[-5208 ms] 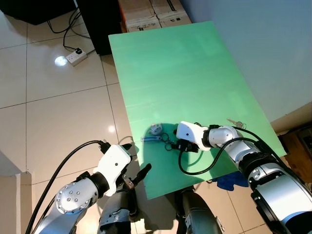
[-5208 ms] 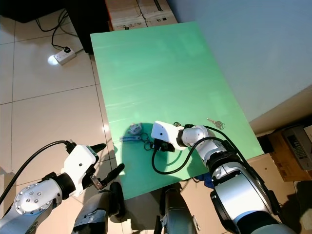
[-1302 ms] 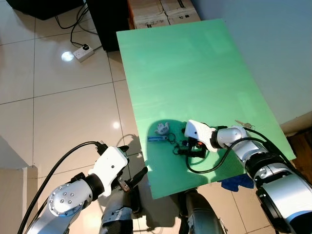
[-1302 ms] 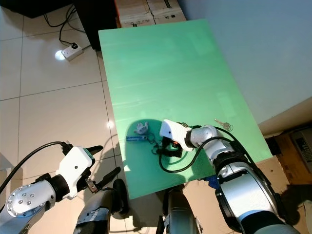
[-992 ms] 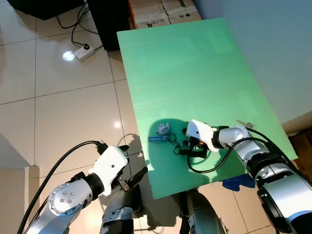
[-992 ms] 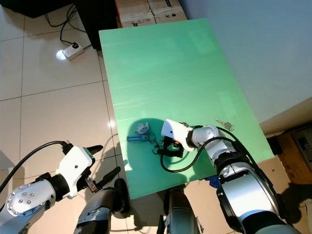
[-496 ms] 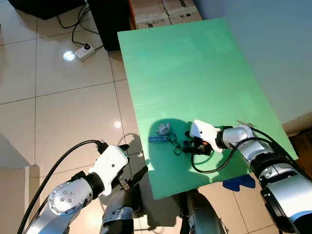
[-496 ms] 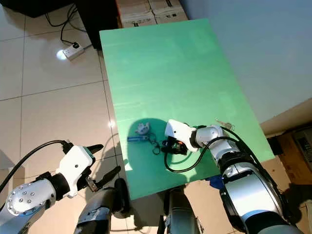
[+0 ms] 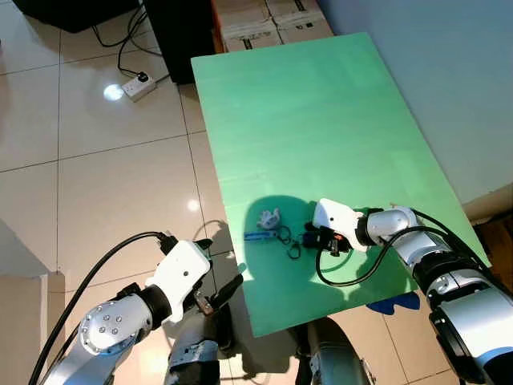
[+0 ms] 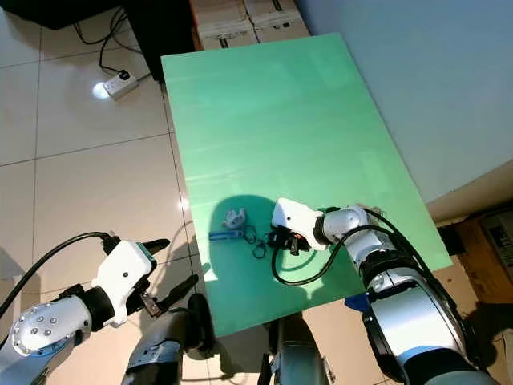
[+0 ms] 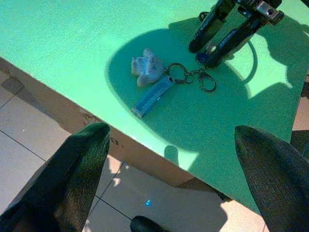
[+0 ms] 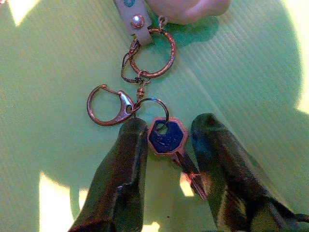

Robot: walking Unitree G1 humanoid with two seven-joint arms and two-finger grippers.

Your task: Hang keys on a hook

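In the left eye view, the keys lay near the front edge of the green table, just beside the right gripper, whose arm reached in low across the top. A 2nd loose key lay behind that arm near the table's right edge. The left gripper hung off the table's left side, over the tiled floor.

In the left wrist view, the bunch read as a pale charm, a blue strap, linked rings and a clasp. The left gripper's 2 fingers stood wide apart with nothing between them.

In the right wrist view, the right gripper straddled the blue-headed key, its fingers a little apart on either side of the head, apparently not yet pinching it. The large ring lay beyond.

The bunch looked light, hard and floppy at its links, likely to slide on the smooth top. The stiff key head seemed the surest hold, leaving a ring free for a hook. No containers held anything here; cardboard boxes stood closed beyond the table.
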